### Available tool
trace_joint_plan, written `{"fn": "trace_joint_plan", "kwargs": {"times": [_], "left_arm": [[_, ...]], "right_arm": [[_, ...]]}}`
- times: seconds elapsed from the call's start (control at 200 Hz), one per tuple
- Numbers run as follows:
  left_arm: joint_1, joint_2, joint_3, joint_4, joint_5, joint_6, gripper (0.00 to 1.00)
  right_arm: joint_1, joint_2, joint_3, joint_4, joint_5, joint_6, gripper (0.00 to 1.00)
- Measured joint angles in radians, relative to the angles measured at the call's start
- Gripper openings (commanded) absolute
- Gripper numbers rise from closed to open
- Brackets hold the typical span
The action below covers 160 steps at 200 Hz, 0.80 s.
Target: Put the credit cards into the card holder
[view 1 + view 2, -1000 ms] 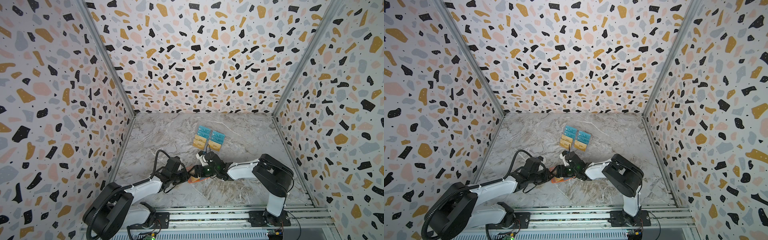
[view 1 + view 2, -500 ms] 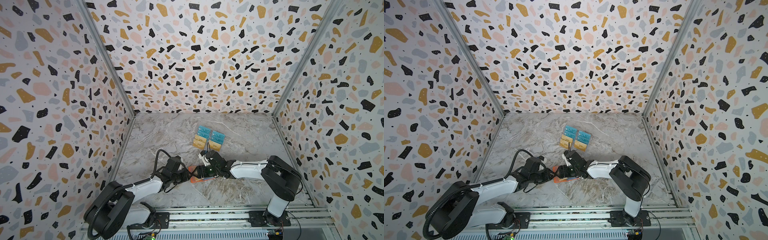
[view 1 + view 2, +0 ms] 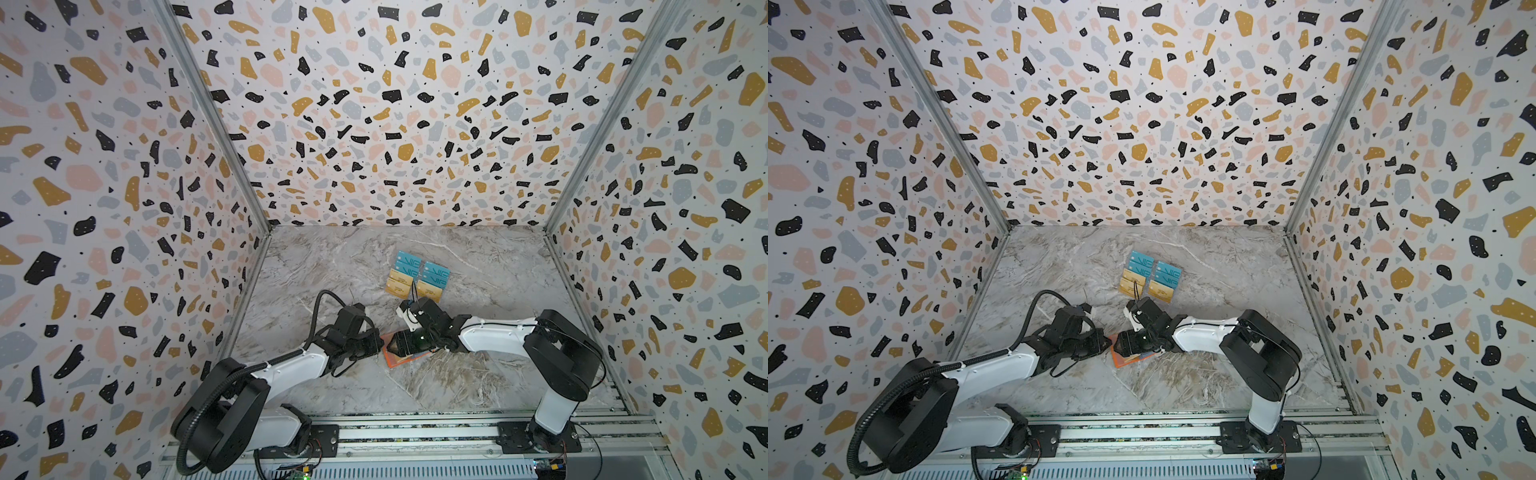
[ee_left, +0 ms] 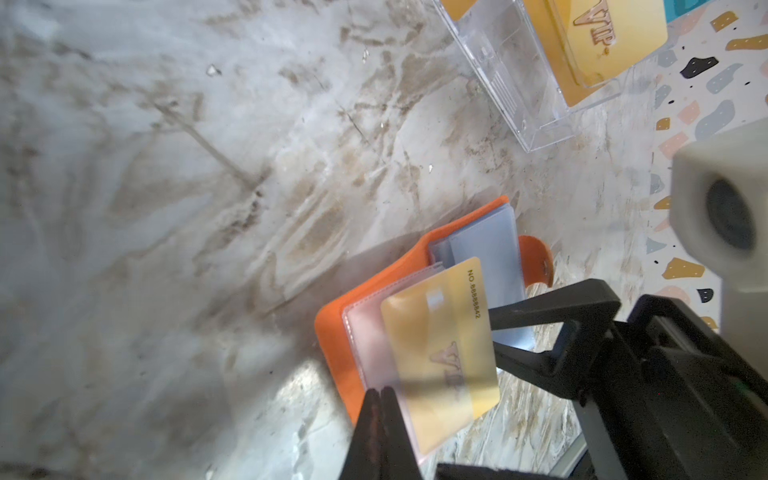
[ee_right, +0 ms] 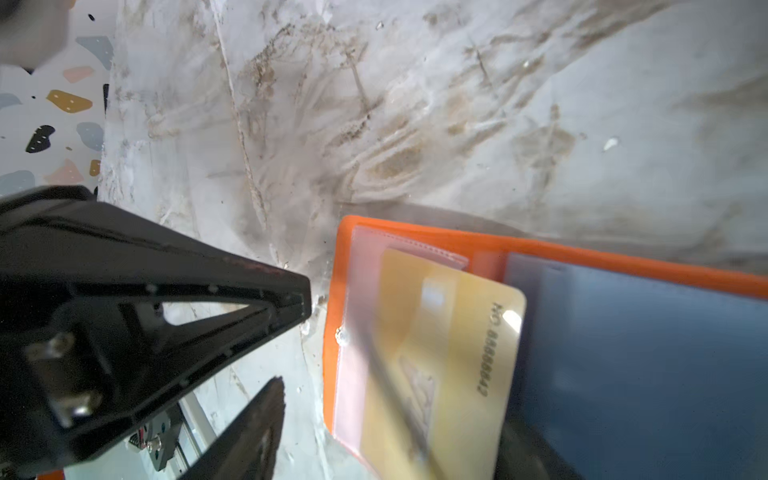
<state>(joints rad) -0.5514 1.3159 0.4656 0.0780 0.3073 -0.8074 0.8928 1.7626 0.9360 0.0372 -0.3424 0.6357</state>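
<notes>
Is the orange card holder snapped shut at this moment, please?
No, in the left wrist view the card holder lies open, with its clear sleeves and a gold credit card showing.

Card holder (image 4: 332, 336): smooth matt orange cover, leather-like; sleeves (image 4: 486, 253) of clear, glossy plastic. Credit card (image 4: 440, 353): glossy gold plastic. Rack (image 4: 511, 83): hard transparent plastic. Tabletop (image 4: 208, 208): smooth marble-look finish.

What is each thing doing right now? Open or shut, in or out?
Orange wallet: open, lying flat.
Gold card: partway in a clear sleeve, crooked.
Left gripper: shut, at the wallet's edge.
Right gripper: open, beside the gold card.
Clear rack: holding cards.
Other gold cards: in the rack.
Teal cards: in the rack.
</notes>
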Motion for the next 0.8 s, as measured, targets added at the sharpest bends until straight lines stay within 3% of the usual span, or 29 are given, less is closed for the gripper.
{"fn": "trace_joint_plan", "kwargs": {"times": [0.801], "left_arm": [[0.0, 0.129, 0.0, 0.066, 0.072, -0.002, 0.0]], "right_arm": [[0.019, 0.002, 0.006, -0.045, 0.034, -0.118, 0.69]]}}
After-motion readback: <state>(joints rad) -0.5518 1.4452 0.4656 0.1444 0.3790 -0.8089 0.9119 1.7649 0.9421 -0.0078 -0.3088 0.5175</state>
